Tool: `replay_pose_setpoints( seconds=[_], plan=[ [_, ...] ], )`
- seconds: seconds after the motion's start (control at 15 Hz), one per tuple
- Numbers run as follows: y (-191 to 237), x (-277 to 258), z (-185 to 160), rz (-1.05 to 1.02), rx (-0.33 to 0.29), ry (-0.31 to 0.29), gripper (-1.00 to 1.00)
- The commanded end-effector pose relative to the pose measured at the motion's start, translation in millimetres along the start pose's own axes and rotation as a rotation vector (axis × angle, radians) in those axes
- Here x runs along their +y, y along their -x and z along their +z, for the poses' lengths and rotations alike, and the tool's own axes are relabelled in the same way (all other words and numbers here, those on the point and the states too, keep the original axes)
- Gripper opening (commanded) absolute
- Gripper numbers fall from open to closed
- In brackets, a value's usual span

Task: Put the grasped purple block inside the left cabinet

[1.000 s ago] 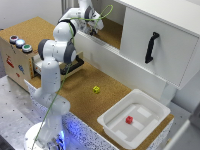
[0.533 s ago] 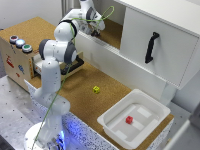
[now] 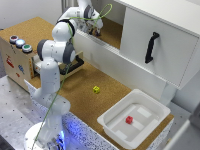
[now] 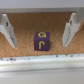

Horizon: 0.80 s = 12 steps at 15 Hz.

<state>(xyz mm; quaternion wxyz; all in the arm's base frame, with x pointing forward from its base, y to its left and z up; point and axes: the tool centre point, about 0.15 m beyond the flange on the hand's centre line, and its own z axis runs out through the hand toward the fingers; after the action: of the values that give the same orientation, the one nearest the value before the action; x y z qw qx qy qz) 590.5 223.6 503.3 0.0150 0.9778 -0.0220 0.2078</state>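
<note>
**Block down inside the cabinet, tool spread: you are at the release and pull-out**

In the wrist view, your tool [image 4: 38, 31] stands open: its two pale fingers [image 4: 7, 31] are spread wide, and neither touches the small dark purple cube with yellow markings [image 4: 41, 41]. The cube sits on the cork-brown floor of the wide white-walled left cabinet compartment [image 4: 30, 19], roughly between the two fingers, nearer one than the other and clear of both. It looks upright and at rest, with the compartment's low white front rim [image 4: 42, 62] running just in front of it.

In the exterior view you see the arm reaching into that compartment [image 3: 114, 31], with the tool [image 3: 96, 31] down near the cork floor. The purple cube itself is too small and too hidden by the arm to make out there.

Judging from this, the placing looks done, and the step in hand is letting go and backing away. Your next move calls for lifting the tool straight off the cube before you travel, so that no finger catches and drags it. Then you bring the wrist back over the front rim without clipping it or the compartment's wall.
</note>
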Motion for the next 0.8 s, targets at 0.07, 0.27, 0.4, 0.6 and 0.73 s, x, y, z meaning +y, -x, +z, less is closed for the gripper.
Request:
replay_pose_setpoints(
  seconds=[0.07,0.27,0.4,0.6,0.73],
  plan=[
    [95,17,-32,-0.004,0.036,-0.070,1.00],
    [114,2,-41,-0.117,-0.082,-0.105,1.00],
    [123,-13,-39,-0.224,-0.162,-0.131,1.00],
    [130,-6,-45,-0.169,-0.174,-0.172,1.00],
    [141,0,-49,-0.169,-0.182,-0.199,1.00]
  ],
)
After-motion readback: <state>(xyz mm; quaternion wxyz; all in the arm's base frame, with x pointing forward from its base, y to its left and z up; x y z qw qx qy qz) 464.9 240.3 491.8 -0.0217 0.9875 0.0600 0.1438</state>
